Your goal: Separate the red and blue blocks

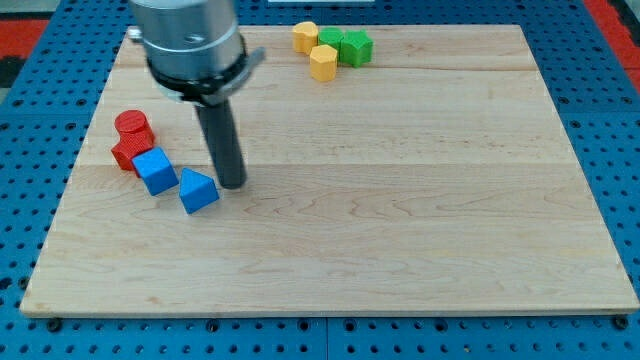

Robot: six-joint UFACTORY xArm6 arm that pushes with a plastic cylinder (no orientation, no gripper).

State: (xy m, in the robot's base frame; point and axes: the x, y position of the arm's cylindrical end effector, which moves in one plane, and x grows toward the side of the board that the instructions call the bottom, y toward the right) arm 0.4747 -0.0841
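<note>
A red cylinder and a second red block just below it sit at the view's left of the wooden board. A blue cube touches the lower red block on its right. A blue triangular block lies just right of the cube, slightly apart from it. My tip stands on the board right beside the blue triangular block, on its right side, about touching it.
At the view's top are two yellow blocks and two green blocks, clustered together. The board lies on a blue perforated base.
</note>
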